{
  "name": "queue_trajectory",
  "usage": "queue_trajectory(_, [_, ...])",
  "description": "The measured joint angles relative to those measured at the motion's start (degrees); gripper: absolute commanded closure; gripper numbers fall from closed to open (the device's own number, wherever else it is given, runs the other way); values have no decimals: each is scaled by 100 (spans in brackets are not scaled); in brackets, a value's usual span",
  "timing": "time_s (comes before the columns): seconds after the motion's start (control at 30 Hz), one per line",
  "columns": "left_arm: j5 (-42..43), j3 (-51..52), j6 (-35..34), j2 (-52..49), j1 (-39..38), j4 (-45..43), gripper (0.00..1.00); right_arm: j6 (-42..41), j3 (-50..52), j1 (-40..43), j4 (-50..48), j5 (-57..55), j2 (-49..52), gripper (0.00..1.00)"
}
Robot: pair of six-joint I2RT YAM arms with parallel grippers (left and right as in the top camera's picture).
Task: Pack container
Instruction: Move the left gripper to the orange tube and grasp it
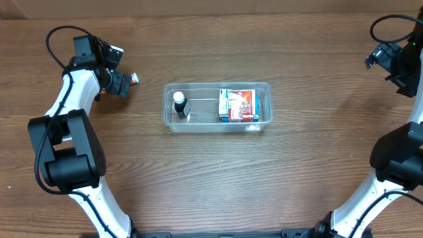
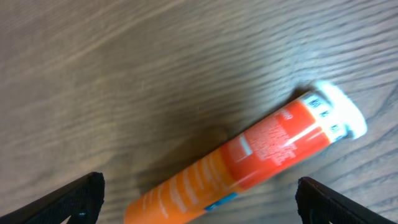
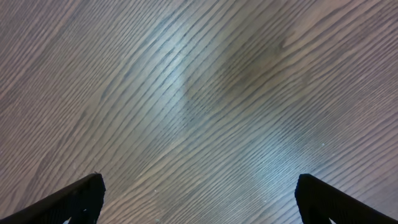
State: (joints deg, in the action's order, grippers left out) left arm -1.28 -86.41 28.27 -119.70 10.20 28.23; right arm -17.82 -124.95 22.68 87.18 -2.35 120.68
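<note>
The clear plastic container [image 1: 172,121] sits at the table's middle. It holds a small dark bottle with a white cap [image 1: 180,104] at its left end and red-and-blue small boxes [image 1: 238,105] at its right. An orange tube with a white cap [image 2: 249,155] lies on the wood; in the overhead view only its tip [image 1: 135,79] shows beside my left gripper [image 1: 122,84]. My left gripper [image 2: 199,202] is open, with its fingers either side of the tube, not touching it. My right gripper [image 3: 199,202] is open and empty over bare wood at the far right [image 1: 390,63].
The table is dark wood grain [image 1: 211,178]. The left arm's body [image 1: 66,149] stands at the left and the right arm's body [image 1: 396,158] at the right edge.
</note>
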Motion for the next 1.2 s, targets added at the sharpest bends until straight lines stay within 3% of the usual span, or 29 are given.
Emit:
queue_trajectory(0.5, [260, 0, 520, -396, -129, -400, 8, 2, 0, 0, -20, 0, 0, 0])
queue_trajectory(0.6, [328, 0, 533, -420, -199, -417, 26, 4, 0, 0, -13, 0, 0, 0])
queue_trajectory(0.7, [411, 0, 605, -422, -232, -365, 50, 0, 0, 0, -15, 2, 0, 0])
queue_trajectory(0.83, [538, -4, 535, -422, -249, -24, 65, 2, 0, 0, -17, 0, 0, 0])
queue_trajectory(1.0, [588, -37, -343, -422, -295, 282, 85, 4, 0, 0, -20, 0, 0, 0])
queue_trajectory(1.2, [634, -94, -1394, -422, -299, 485, 92, 2, 0, 0, -17, 0, 0, 0])
